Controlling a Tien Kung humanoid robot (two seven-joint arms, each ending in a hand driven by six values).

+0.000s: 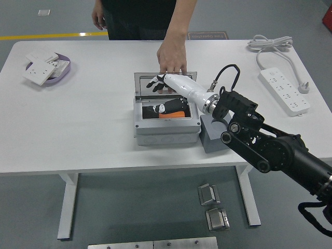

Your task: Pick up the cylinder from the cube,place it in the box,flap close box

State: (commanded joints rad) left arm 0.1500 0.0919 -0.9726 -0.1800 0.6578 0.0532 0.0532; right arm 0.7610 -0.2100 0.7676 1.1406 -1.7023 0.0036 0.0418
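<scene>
Fingers of the right hand (165,83) are spread and hold nothing, up beside the clear lid (155,83) at the back of the box (166,128), with the arm stretched flat over it. The orange cylinder (174,115) lies inside the box, so I think closing comes next. A person's hand (172,56) rests on the lid's far edge, and the gray cube (214,136) sits just right of the box.

I can read no text anywhere, dark floor plate (207,36) beyond the table bears print too small to make out
</scene>
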